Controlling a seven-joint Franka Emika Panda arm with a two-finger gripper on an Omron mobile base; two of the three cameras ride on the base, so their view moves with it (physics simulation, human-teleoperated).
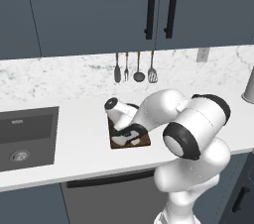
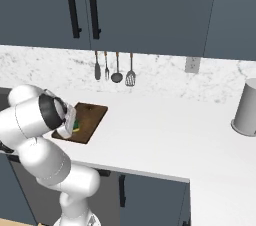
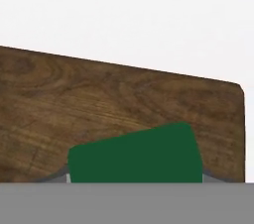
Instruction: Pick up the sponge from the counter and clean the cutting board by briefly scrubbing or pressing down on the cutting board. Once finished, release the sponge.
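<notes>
Hand view gives you the claw point(image 3: 135, 181) clamped on the sponge point(image 3: 135, 153), apparently pressed against the board point(image 3: 99, 99) on the surface point(image 3: 124, 10).

Flanking base views (shared cutting board point(image 2: 85, 120)), perhaps.

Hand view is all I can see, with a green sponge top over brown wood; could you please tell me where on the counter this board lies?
Observer: The cutting board lies on the white counter, below the hanging utensils.
Operator: Thank you. Is the sink close?
Observer: The sink is set into the counter beside the board, apart from it.
Operator: Does the gripper have the sponge?
Observer: Yes, the gripper is down at the board, shut on the sponge, whose green edge shows beside the hand.
</notes>
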